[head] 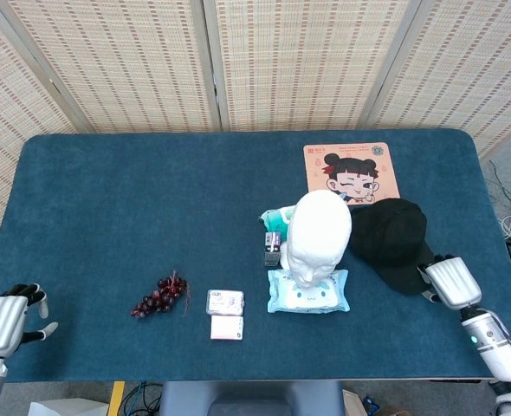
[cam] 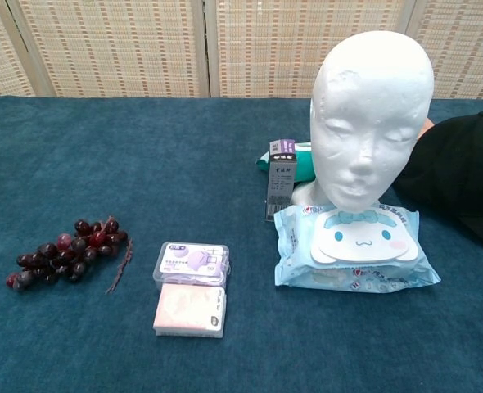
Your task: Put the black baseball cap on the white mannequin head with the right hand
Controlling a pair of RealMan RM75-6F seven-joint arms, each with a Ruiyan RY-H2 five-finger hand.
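Observation:
The white mannequin head (head: 319, 234) stands upright at centre right of the table and faces me in the chest view (cam: 371, 123). The black baseball cap (head: 390, 241) lies just right of it, its dome close to the head; the chest view shows it at the right edge (cam: 458, 176). My right hand (head: 450, 282) is at the cap's brim on its lower right side and grips it. My left hand (head: 4, 321) hovers over the table's near left corner, fingers apart and holding nothing. Neither hand shows in the chest view.
A blue wet-wipes pack (head: 308, 291) lies in front of the mannequin head, with a small dark box (head: 273, 247) and a teal packet (head: 277, 217) at its left. Purple grapes (head: 158, 295) and two small cases (head: 225, 314) sit near the front. A cartoon mat (head: 351, 172) lies behind the cap.

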